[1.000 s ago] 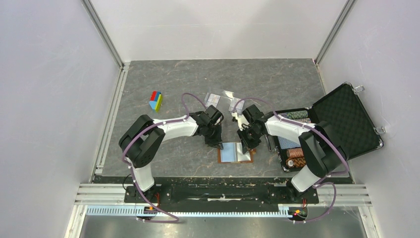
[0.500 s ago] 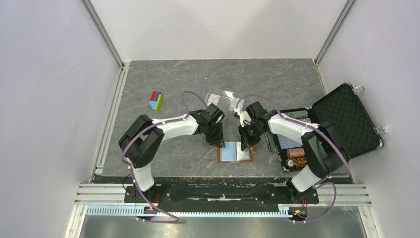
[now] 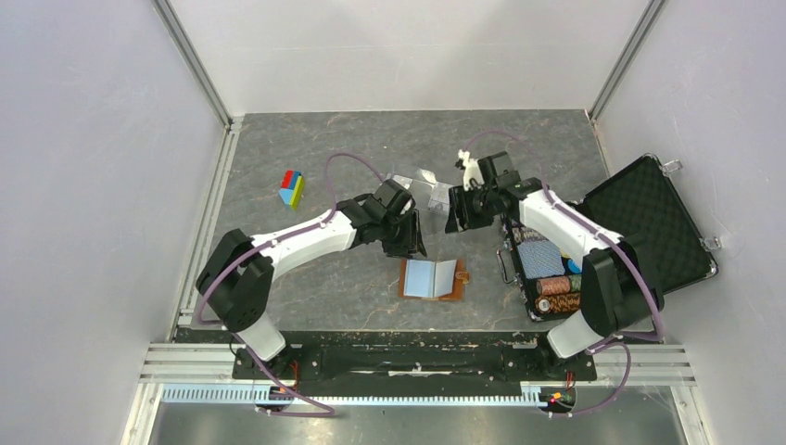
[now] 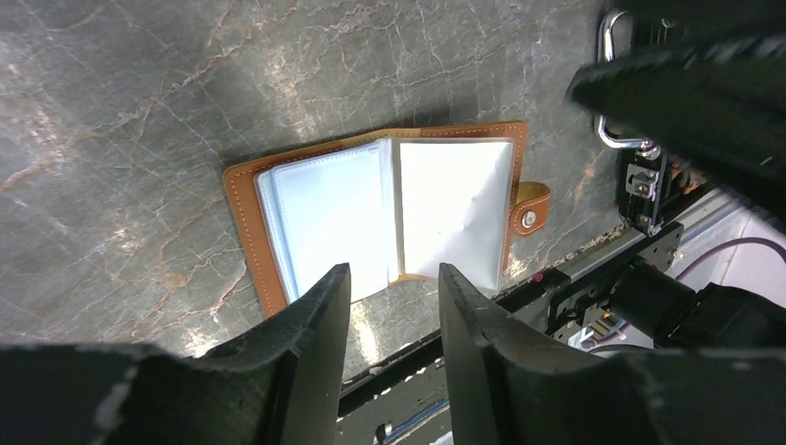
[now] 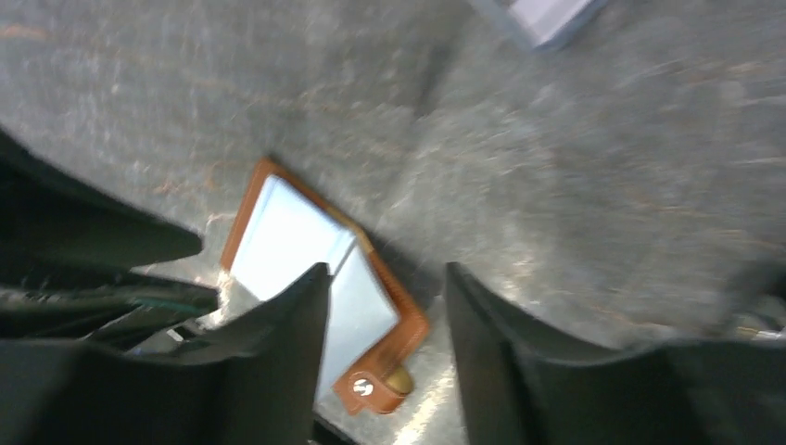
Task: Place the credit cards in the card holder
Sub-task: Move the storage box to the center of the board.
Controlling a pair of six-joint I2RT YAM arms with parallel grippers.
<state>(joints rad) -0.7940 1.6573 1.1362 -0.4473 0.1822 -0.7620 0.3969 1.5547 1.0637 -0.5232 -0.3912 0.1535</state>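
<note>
The card holder [image 3: 433, 278] lies open on the table, its pale sleeves empty. At its twelve o'clock, the left gripper [image 4: 391, 278] and right gripper [image 5: 387, 278] hover half-spread, empty. At its three o'clock, a black case [image 3: 649, 222] holds chip stacks [image 3: 553, 287].

Lab robot cell: white panel walls [image 3: 83, 185], aluminium frame rails [image 3: 185, 357], grey stone-patterned tabletop [image 3: 315, 139].

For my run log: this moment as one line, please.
card holder: open flat | left gripper: open, empty | right gripper: open, empty
</note>
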